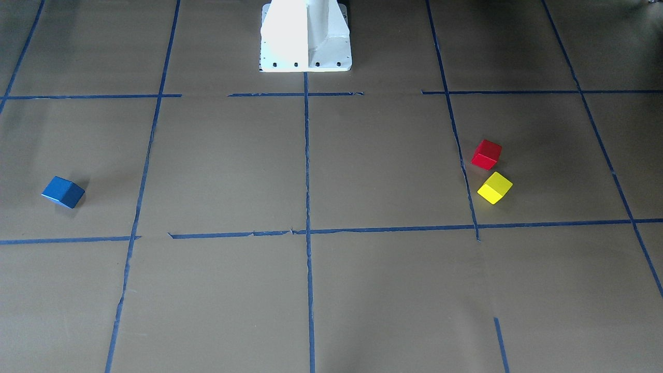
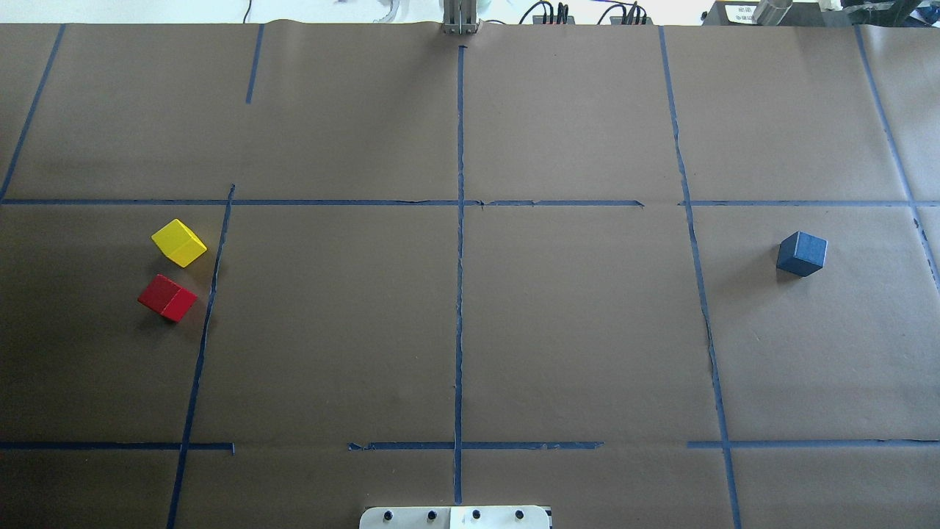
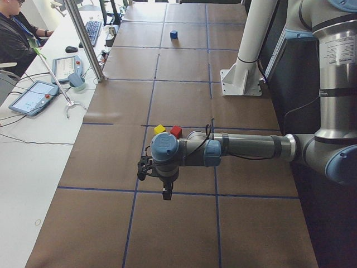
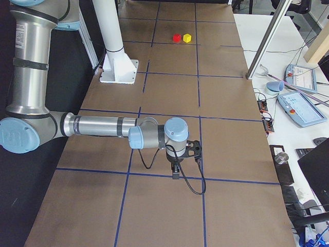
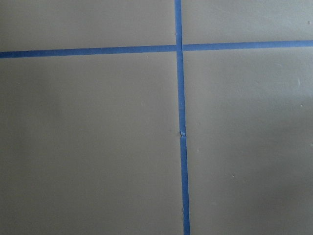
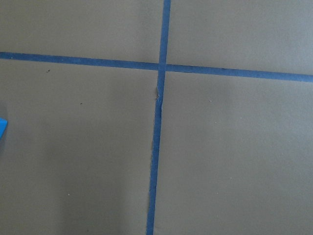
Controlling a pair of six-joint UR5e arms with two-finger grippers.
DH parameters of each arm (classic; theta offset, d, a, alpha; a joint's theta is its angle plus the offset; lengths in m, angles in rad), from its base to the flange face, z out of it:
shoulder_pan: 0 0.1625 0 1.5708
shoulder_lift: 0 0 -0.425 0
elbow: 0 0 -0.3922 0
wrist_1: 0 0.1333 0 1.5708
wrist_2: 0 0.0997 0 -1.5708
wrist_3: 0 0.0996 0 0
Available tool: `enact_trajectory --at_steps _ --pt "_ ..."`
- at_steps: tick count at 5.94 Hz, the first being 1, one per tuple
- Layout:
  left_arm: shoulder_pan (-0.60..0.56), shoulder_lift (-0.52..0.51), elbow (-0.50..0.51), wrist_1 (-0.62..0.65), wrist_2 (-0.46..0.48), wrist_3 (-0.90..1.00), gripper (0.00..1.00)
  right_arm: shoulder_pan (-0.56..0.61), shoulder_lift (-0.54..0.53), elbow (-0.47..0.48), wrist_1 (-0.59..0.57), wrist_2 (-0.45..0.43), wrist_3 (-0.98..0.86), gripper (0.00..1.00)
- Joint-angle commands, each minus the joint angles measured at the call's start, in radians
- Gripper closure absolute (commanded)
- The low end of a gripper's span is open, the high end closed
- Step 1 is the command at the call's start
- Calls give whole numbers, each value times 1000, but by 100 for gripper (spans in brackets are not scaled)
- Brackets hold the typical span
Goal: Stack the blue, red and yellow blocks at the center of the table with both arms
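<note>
While neither tool shows in the overhead or front views, the left gripper [image 3: 166,192] hangs from the near left arm [image 3: 245,146] in the left-end view. It points down over the table [image 2: 330,330], and I cannot tell whether its fingers are parted or closed. Just beyond it, toward the table's middle, sit the yellow block [image 2: 178,242] and the red block [image 2: 167,297]. They are close together but apart, both are turned cornerwise to the tape lines, and the red one is nearer the white pedestal [image 2: 455,516]. This arm is plainly the nearer one to that pair, and its coming reach likely runs inward along the table.

Nothing is stacked at the centre crossing yet. Well beyond it, on the robot's right side, the blue block [image 2: 801,253] stands alone. The right gripper [image 4: 176,174], seen only from the right end, looks best placed for it; its grip state is likewise unreadable. Both wrist cameras show only paper and tape, apart from a blue sliver [image 6: 2,128] at one edge, too cut off to name.
</note>
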Motion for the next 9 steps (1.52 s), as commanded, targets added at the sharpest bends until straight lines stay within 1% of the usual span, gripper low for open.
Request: enact_trajectory --at_steps 1,4,5,6,7,8,9 --pt "0 -2 -2 0 -2 0 0 0 2 -1 0 -5 -2 0" --pt "2 -12 -8 -8 -3 -14 0 0 14 8 2 -2 2 0" --pt "2 -58 -3 -9 -2 -11 0 0 14 17 2 2 3 0" --pt "8 -81 9 -8 -5 -18 0 0 9 25 5 -2 3 0" --pt "12 -118 14 -9 -5 -12 0 0 14 28 35 -4 3 0" --pt "12 -118 14 -15 -3 3 0 0 25 43 37 4 15 0" --pt "12 -117 17 -82 -3 -12 0 -3 32 78 36 42 75 0"
